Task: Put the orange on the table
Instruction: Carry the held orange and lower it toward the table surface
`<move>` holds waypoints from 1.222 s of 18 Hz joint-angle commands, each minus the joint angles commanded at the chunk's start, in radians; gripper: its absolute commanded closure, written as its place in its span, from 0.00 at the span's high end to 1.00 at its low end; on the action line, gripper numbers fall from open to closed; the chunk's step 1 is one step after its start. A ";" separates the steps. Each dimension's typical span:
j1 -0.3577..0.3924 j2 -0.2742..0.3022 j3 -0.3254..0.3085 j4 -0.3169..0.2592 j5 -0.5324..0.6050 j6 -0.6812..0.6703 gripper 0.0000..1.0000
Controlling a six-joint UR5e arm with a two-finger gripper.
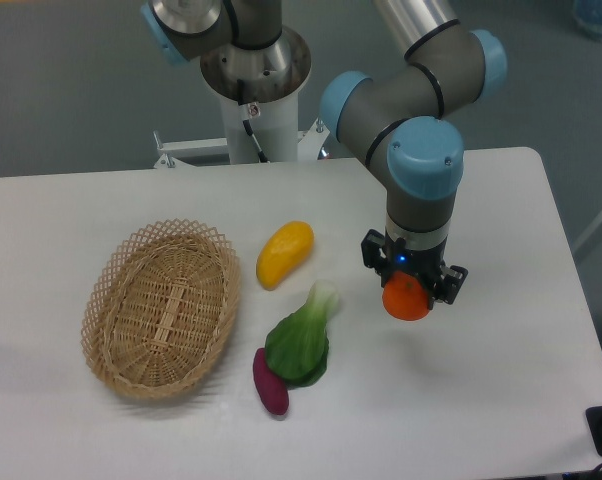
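The orange (408, 299) is a small round bright orange fruit held in my gripper (410, 292) over the right half of the white table (501, 400). The gripper points straight down and is shut on the orange, which bulges out below its fingers. The orange hangs well above the tabletop. The fingertips are mostly hidden by the gripper body and the fruit.
An oval wicker basket (163, 306) stands at the left. A yellow mango-like fruit (284, 253) lies right of it. A green leafy vegetable (303, 338) and a purple eggplant-like piece (270, 380) lie in front. The arm's base (253, 90) stands behind the table.
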 joint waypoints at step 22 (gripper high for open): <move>0.103 0.031 -0.185 0.110 -0.018 0.138 0.60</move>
